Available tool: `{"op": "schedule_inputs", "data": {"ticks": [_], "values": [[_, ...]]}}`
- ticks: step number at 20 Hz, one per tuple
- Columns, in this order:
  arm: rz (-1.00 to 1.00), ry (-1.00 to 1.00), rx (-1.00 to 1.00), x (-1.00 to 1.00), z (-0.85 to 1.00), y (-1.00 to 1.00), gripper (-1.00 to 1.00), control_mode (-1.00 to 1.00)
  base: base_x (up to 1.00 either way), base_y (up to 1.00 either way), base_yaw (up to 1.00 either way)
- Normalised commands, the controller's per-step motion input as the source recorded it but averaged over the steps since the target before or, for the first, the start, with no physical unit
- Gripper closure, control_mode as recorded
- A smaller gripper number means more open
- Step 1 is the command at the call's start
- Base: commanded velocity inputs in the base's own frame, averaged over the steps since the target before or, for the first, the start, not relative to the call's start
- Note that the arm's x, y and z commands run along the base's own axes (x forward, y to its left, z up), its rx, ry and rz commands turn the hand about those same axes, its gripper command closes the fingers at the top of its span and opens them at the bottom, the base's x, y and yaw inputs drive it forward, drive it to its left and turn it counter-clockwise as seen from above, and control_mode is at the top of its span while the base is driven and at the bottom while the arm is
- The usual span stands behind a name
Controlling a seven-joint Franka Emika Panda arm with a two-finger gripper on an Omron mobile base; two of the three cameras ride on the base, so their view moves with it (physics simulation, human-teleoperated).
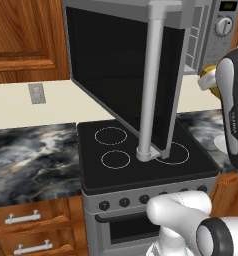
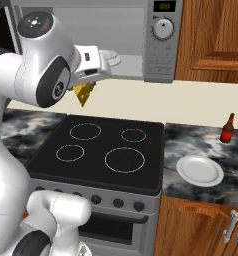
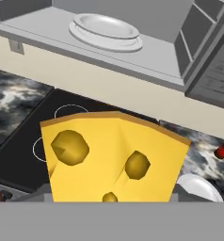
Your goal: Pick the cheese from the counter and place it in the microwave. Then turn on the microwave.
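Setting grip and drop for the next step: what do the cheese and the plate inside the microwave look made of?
Cheese: soft-looking matte yellow wedge with darker round holes, held in the gripper.
Plate inside the microwave: smooth glossy white, probably ceramic or glass, judging by soft highlights; it rests on a round white dish or turntable on the plain matte grey floor of the microwave.

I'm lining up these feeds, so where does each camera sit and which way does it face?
Left base view: behind the arm, left, facing the stovetop and open microwave; arm at right.
Right base view: behind, right, facing the same stovetop; the gripper holds the cheese.
Hand view: on the hand, over the cheese toward the microwave's inside.
Both base views share stovetop and microwave.
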Motion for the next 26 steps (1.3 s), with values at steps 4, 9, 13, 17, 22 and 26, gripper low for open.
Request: {"op": "schedule_inputs", "data": {"ticks": [4, 9, 13, 17, 22, 26], "values": [[0.00, -0.09, 0.00, 0.26, 0.02, 0.20, 1.00, -1.00, 0.00, 0.00, 0.00], [0.00, -0.09, 0.00, 0.31, 0.12, 0.09, 1.00, -1.00, 0.00, 0.00, 0.00], [0.00, -0.07, 0.00, 0.37, 0.14, 0.04, 1.00, -1.00, 0.00, 0.00, 0.00], [0.00, -0.05, 0.01, 0.39, 0.21, 0.03, 1.00, -1.00, 0.00, 0.00, 0.00], [0.00, -0.02, 0.02, 0.35, 0.14, 0.04, 1.00, -1.00, 0.00, 0.00, 0.00], [0.00, -0.01, 0.01, 0.31, 0.11, 0.07, 1.00, -1.00, 0.00, 0.00, 0.00]]}}
